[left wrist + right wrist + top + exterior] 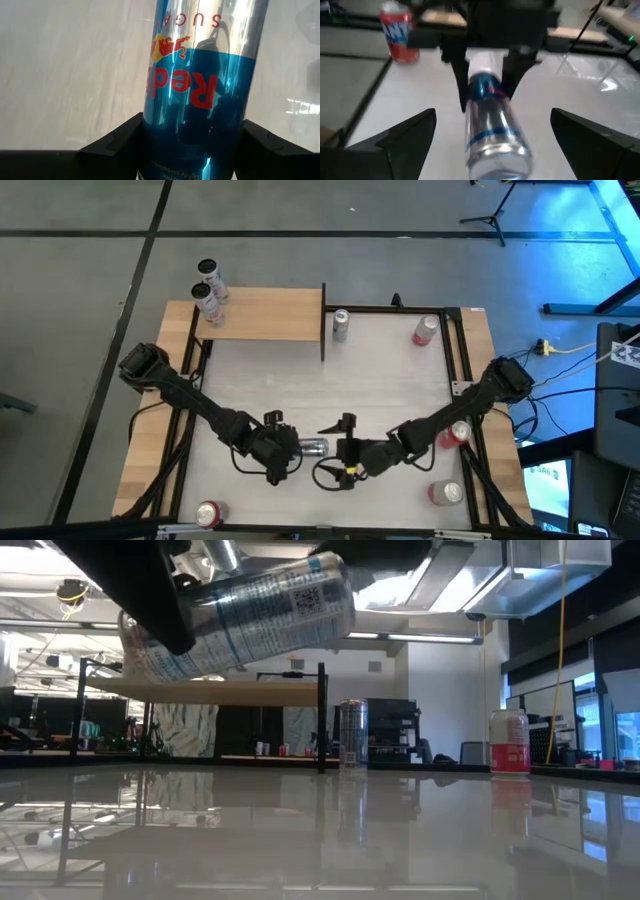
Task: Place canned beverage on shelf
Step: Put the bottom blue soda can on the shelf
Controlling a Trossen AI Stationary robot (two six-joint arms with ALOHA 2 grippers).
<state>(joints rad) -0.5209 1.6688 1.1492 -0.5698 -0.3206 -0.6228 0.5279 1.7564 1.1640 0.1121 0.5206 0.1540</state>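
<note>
Left claw [296, 448] near the counter's [380, 380] six o'clock edge, clenched on a silver-and-blue can [313, 447]. Can lying sideways between the dark fingers [117, 142], its free end pointing toward three o'clock, lifted clear of the white surface in the low view [240, 615]. Blue band and red lettering of the can [200, 90] filling the left wrist view, a finger on each side.

Just to the three o'clock side, right claw [347, 465] released, jaws spread wide, fingers [405, 137] apart on both sides of the can's end [492, 130] and not touching it. Seen from the right wrist, left claw [487, 75] pinching the far part of the can.

Shelf [265, 313] at the counter's eleven o'clock corner, well apart from both claws, raised above the counter [320, 830] on black posts [215, 692]. Two silver cans [208, 293] standing at its nine o'clock end; whether on the board or just off its edge, hard to tell.

On the counter itself: a silver can [340, 325] upright just beside the shelf's three o'clock edge, a red can [425, 330] toward one o'clock, another red can [455, 434] near three o'clock by the right arm, one more [446, 493] at five o'clock, and a red can [208, 513] at seven o'clock.
</note>
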